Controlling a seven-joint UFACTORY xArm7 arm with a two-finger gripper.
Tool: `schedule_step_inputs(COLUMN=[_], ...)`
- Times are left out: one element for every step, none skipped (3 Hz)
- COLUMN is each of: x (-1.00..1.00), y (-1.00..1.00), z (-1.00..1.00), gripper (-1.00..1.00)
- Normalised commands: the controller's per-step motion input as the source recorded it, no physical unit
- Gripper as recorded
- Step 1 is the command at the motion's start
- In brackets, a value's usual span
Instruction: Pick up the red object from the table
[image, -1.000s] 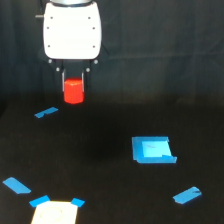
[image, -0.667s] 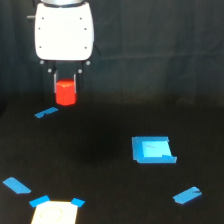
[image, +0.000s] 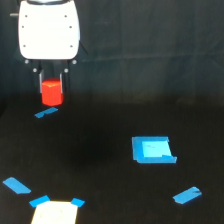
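Observation:
The red object (image: 51, 92) is a small red-orange stubby cylinder held between the two thin fingers of my gripper (image: 51, 90), under the white gripper body (image: 48, 30) at the exterior view's upper left. The gripper is shut on it and holds it above the black table (image: 110, 180), over a blue tape strip (image: 46, 113). The top of the cylinder is partly hidden between the fingers.
A flat blue square piece (image: 153, 150) lies at the exterior view's middle right. Blue tape strips lie at lower right (image: 187, 195) and lower left (image: 17, 186). A pale yellowish patch (image: 55, 213) with blue tape corners sits at the bottom edge.
The gripper with the red object has moved toward the exterior view's left. Nothing on the table has moved.

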Motion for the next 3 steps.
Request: schedule_step_inputs(x=[0.47,0.24,-0.5], y=[0.76,0.75,-0.17], z=[0.54,1.0,0.9], gripper=[-1.0,-1.0,-1.0])
